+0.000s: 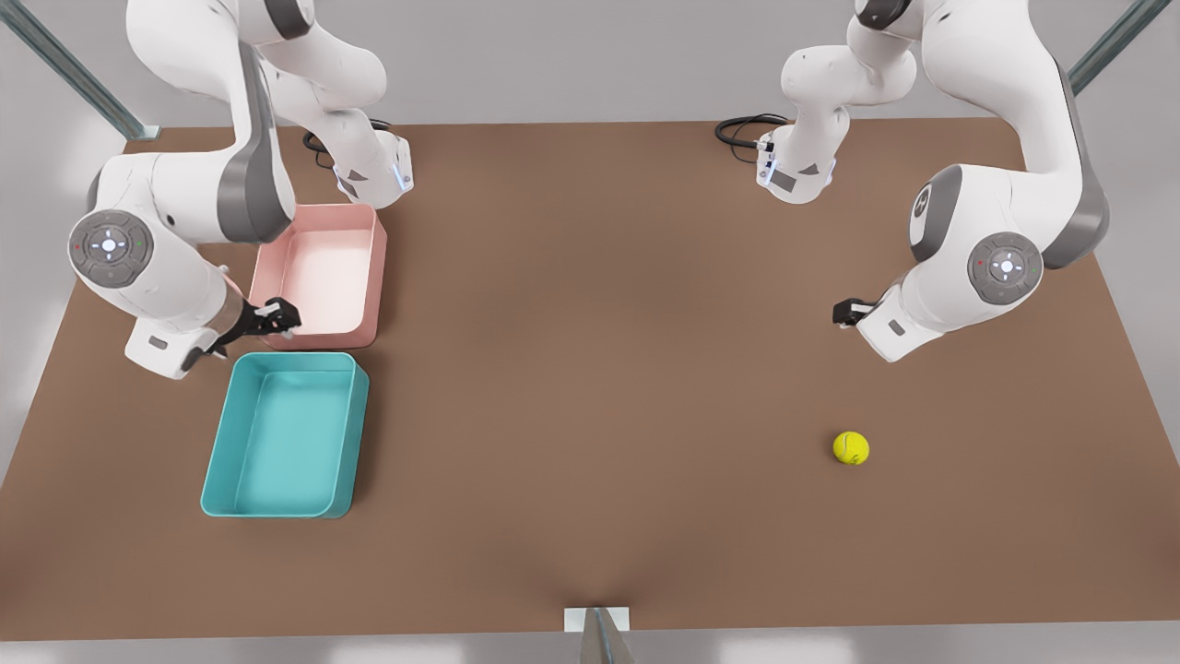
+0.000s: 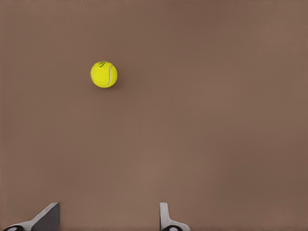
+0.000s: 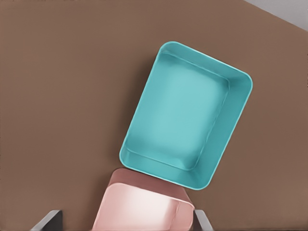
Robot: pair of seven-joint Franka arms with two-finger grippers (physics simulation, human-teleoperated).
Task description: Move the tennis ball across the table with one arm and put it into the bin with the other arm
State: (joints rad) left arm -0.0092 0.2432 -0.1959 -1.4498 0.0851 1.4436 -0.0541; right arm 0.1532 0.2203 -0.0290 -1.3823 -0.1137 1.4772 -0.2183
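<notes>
Tabletop (image 1: 590,369): we see a broad brown matte surface across nearly the whole front view, with grey wall beyond its far edge and slanted metal struts at the upper corners.
Tennis ball (image 1: 851,447): it lies on bare tabletop in the lower right of the front view, alone and well apart from both trays; in the left wrist view it sits in the upper left (image 2: 104,74), with a faint curved seam.
Bin (image 1: 281,435): the shallow teal tray rests in the lower left of the front view, nothing inside it; in the right wrist view it runs diagonally through the middle (image 3: 187,127).
Pink tray (image 1: 321,275): it stands just behind the bin in the front view, their near edges close together, and also holds nothing; its corner shows at the bottom of the right wrist view (image 3: 142,207).
Left pincer (image 1: 846,312): it hangs at the right of the front view, above the tabletop, up-frame of the ball and apart from it. We see its fingers (image 2: 45,219) spread wide, gripping nothing.
Right pincer (image 1: 277,318): it hovers at the left of the front view over the pink tray's near edge, beside the bin. Its fingers (image 3: 48,220) are spread apart with nothing between them.
Cables (image 1: 742,129): black loops lie by each arm's base near the far edge.
</notes>
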